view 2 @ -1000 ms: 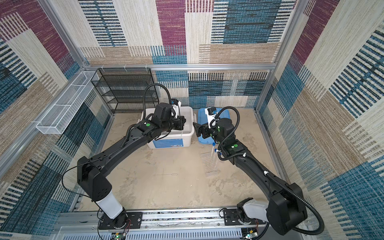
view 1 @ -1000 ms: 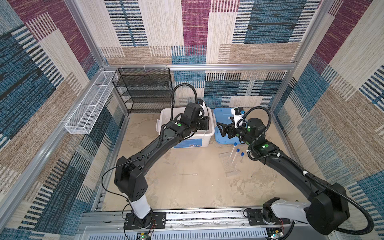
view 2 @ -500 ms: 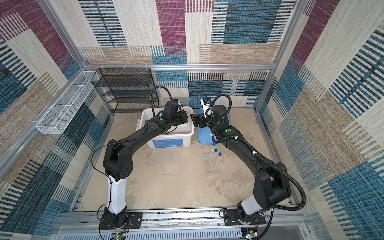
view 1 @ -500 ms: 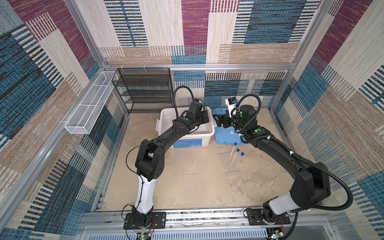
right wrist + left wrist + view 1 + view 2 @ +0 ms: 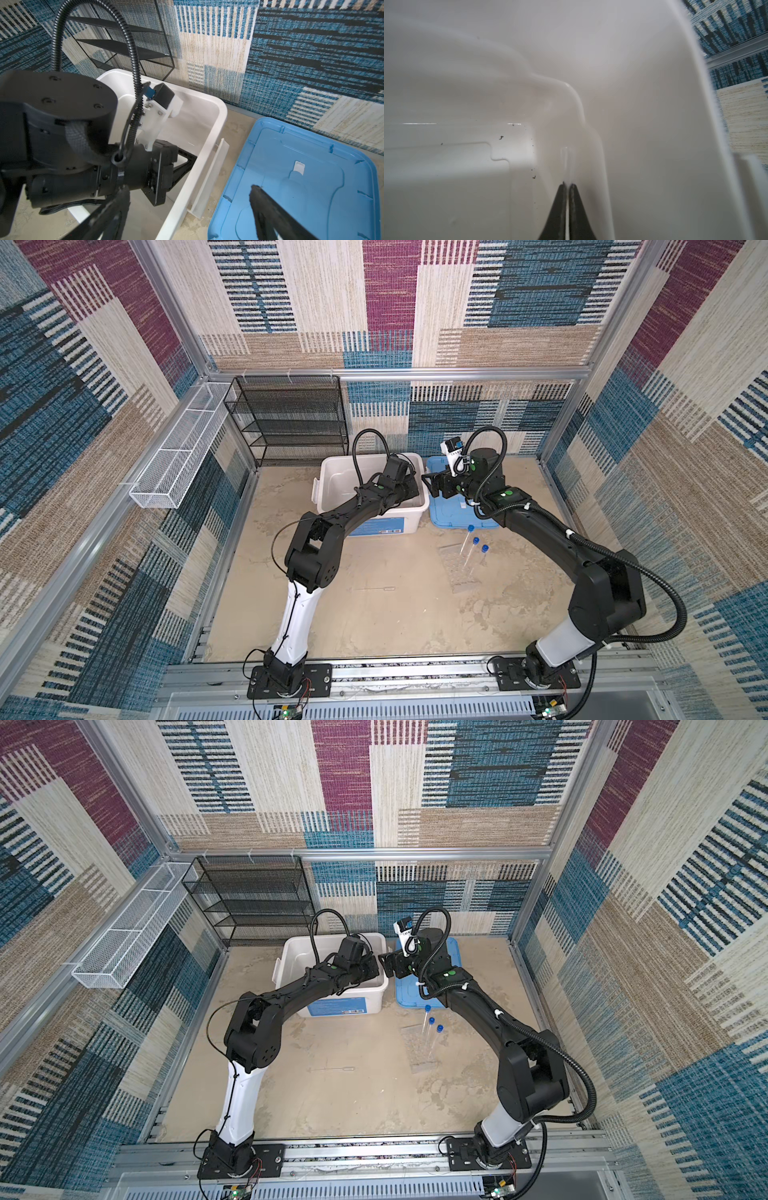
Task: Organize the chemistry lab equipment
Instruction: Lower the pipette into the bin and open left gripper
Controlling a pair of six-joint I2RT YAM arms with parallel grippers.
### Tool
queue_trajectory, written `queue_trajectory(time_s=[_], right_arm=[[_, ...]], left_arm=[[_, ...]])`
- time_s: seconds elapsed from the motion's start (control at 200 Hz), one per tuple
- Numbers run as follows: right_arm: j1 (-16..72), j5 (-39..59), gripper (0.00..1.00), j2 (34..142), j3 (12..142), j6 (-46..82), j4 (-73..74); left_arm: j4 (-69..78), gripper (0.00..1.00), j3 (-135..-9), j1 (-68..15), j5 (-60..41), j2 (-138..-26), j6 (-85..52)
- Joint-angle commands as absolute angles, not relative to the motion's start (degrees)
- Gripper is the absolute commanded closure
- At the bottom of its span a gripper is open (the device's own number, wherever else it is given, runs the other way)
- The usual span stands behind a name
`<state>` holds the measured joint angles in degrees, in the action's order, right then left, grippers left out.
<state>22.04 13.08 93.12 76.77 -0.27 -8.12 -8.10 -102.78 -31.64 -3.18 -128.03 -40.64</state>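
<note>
Both arms have reached farther back than a second ago. The left gripper (image 5: 566, 185) is down inside the white bin (image 5: 332, 477), pinched together on a thin clear pipette (image 5: 564, 162) close to a corner wall. The right gripper (image 5: 189, 187) hangs empty, fingers wide apart, over the bin's edge and the blue lid (image 5: 446, 510). The mottled beige table (image 5: 374, 635) is mostly open in front. Three blue-capped tubes (image 5: 471, 549) slant over a clear rack (image 5: 459, 572) right of middle. Another pipette (image 5: 376, 589) lies alone, well apart.

The lid (image 5: 451, 510) lies right of the bin (image 5: 332, 477), tubes (image 5: 471, 551) before the lid, shelf (image 5: 291, 423) behind the bin.
</note>
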Motion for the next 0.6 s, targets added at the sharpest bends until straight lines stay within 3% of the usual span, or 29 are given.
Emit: queue_trajectory(time_s=[0.0,0.596], right_arm=[[22.1,16.0,0.09,94.5,79.3,-1.9,-12.2],[22.1,19.6,0.13,98.5,84.1,-1.6,-16.4]], left_arm=[[-6.0,0.91,-102.0,-31.4,-3.4,-128.7,-42.7],[-11.3,0.81,-105.9,-31.3,-4.5,-134.6,-41.0]])
